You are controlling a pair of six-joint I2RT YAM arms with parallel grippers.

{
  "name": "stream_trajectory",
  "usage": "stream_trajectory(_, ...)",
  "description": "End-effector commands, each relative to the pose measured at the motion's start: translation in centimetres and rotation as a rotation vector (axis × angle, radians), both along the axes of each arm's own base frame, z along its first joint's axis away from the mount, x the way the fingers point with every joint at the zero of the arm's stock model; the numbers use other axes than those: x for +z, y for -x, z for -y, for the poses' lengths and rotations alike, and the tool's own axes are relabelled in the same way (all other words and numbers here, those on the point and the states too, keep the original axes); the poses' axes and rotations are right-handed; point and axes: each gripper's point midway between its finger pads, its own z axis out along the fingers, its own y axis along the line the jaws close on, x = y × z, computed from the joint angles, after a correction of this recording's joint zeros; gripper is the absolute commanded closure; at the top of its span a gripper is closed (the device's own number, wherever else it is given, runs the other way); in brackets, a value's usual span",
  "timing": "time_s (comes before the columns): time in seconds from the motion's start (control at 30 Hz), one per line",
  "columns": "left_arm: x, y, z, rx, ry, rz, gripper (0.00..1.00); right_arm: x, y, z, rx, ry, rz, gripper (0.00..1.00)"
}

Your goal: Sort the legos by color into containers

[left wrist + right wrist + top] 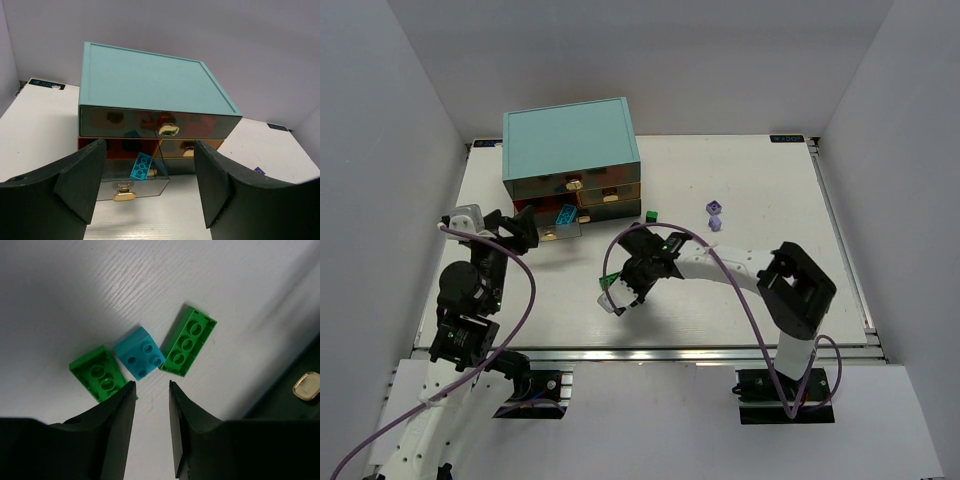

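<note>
White wood-grain table (770,200), plain grey walls (420,80)

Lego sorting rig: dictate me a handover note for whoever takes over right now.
Left gripper: open, empty, facing the light teal drawer cabinet.
Right gripper: narrowly open, empty, above a small cyan square brick lying between one green rectangular brick and another on the white table.
Done: one longer cyan brick in the pulled-out lower-left drawer.
Left: those three, a small green piece and two lavender pieces right of the cabinet.
</note>
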Motion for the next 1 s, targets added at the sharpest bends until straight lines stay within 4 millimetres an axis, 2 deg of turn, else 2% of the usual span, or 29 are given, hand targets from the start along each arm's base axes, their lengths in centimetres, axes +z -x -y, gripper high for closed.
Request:
stream_trajectory(0.0,-0.8,-0.4,-0.7,0.045,-0.01,-0.025,0.2,0.3,-0.9,-1.4,0.051,0.03,0.071,0.62)
stream_trajectory(0.23,-0.8,-0.4,-0.6,0.038,-0.013,-0.026,0.19,-1.0,-1.7,-1.8,0.065,0.083,0.112,0.6)
stream_trajectory(0.37,-0.8,-0.5,-0.5,0.033,-0.015,-0.027,0.19,-1.5,-1.5,-1.4,0.076,0.106,0.12,0.51)
stream_trajectory(0.47,-0.9,-0.5,-0.4,0.028,-0.013,-0.03,0.19,-1.7,-1.5,-1.3,0.077,0.108,0.125,0.5)
stream_trajectory(0.77,-1.1,-0.6,-0.4,0.032,-0.016,-0.034,0.19,-2.4,-0.9,-1.5,0.094,0.117,0.113,0.5)
stream_trajectory(0.97,-1.1,-0.6,-0.5,0.035,-0.016,-0.036,0.19,-3.2,0.2,-2.0,0.106,0.119,0.085,0.51)
